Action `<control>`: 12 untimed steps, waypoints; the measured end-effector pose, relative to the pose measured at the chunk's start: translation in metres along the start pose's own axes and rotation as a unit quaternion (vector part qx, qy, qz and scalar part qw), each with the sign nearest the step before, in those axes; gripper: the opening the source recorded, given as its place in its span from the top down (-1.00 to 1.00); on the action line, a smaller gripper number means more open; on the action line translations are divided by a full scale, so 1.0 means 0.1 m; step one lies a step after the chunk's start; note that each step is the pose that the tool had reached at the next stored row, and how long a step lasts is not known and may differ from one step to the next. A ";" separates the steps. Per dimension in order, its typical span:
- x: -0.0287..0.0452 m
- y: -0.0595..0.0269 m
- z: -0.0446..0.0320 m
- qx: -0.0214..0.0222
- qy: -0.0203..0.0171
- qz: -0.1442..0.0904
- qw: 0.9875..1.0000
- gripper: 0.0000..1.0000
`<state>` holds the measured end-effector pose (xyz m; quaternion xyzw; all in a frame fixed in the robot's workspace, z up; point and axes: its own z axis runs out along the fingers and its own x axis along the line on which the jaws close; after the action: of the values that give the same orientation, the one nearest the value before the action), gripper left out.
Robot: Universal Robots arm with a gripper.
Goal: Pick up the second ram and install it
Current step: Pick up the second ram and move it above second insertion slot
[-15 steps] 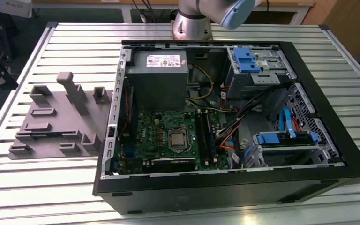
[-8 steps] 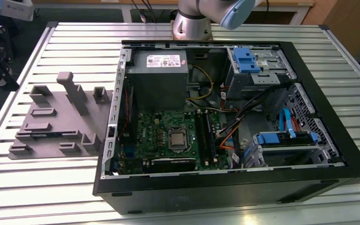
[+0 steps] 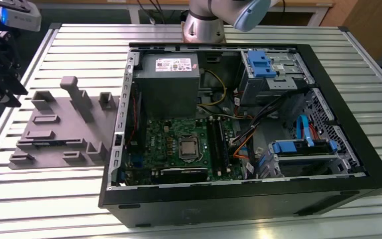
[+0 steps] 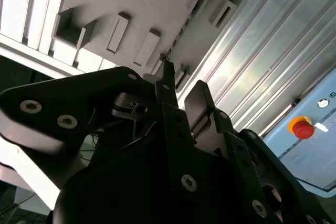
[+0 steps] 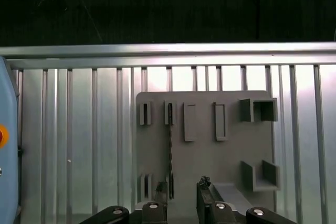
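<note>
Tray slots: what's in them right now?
One ram stands on edge in the tray; the other slots seen look empty. The fingers cover the tray's edge nearest them.

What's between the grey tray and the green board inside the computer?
In the exterior view, the computer case's metal wall stands between the grey tray and the green board.

Bright, even light falls from above in the exterior view; the slatted worktop (image 3: pixel 78 45) gleams pale; the computer case (image 3: pixel 244 204) holds shadow inside; in the second wrist view glare streaks the slats and the pincer (image 4: pixel 182 83) stands dark against them.
</note>
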<state>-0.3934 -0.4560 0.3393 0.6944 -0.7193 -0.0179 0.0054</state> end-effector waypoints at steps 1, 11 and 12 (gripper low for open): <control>0.000 0.000 0.019 0.000 0.000 0.000 1.000 0.29; 0.006 0.038 0.162 0.011 0.000 0.000 1.000 0.29; 0.006 0.043 0.178 0.012 0.000 0.000 1.000 0.29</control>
<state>-0.3983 -0.4561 0.3217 0.6946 -0.7193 -0.0093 -0.0034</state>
